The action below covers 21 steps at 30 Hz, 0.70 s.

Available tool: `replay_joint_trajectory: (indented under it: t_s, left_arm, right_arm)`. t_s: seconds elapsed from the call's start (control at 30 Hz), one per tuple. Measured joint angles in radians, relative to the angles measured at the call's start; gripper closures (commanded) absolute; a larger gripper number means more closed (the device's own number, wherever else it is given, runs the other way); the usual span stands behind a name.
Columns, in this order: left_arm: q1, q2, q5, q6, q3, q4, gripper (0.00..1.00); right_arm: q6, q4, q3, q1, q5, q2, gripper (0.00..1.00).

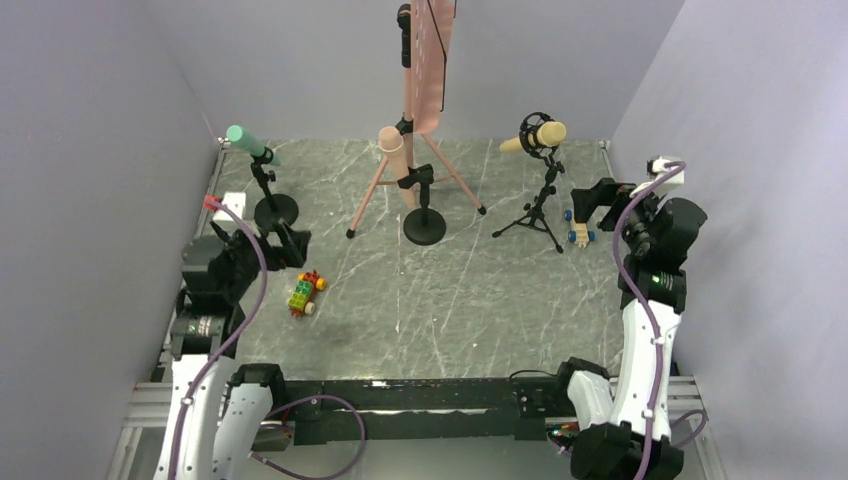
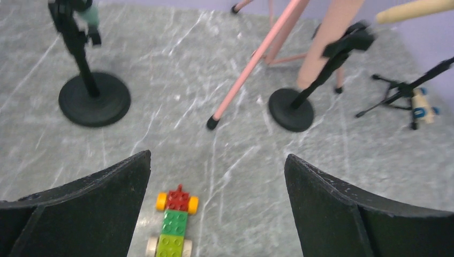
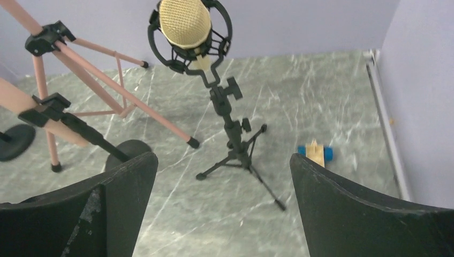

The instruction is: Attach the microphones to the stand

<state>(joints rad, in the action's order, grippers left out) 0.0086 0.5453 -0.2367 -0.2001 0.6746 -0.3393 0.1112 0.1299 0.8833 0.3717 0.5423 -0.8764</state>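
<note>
- Top external view: the teal microphone is clipped on the left round-foot stand. The pink microphone is on the middle round-foot stand. The yellow microphone sits in the ring cradle of the tripod stand. All three stands are on the far half of the bench.
- The tall pink music stand behind them runs off the top edge.
- From the left wrist, the teal microphone is nearly all cut off at the top corner, with only a sliver of green showing. The pink one loses its head there, and the yellow one shows only as a cut-off length at the top edge.
- From the right wrist, the pink microphone is only a stub at the left edge.
- The left arm reaches forward, low along the left side. The left claw is spread wide with nothing between its fingers, near the foot of the teal microphone's stand. The block toy lies just below it.
- The right arm rises at the right edge and bends over. The right claw gapes wide and empty, facing the tripod stand but apart from it. A small wheeled toy lies on the bench nearby.
</note>
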Motion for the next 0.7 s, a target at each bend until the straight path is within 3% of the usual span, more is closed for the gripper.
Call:
replay_joint_trajectory:
  t_s: [0.2, 0.3, 0.7]
  left_arm:
    - [0.001, 0.100, -0.081, -0.114, 0.348, -0.045, 0.01]
    - [0.001, 0.085, -0.109, -0.142, 0.437, -0.040, 0.01]
    - [0.001, -0.040, -0.149, -0.152, 0.377, -0.142, 0.01]
  right_arm:
    - [0.105, 0.223, 0.082, 0.000, -0.145, 0.047, 0.00]
    - [0.120, 0.277, 0.128, 0.000, -0.200, 0.049, 0.00]
    - [0.146, 0.299, 0.152, 0.000, -0.266, 0.149, 0.00]
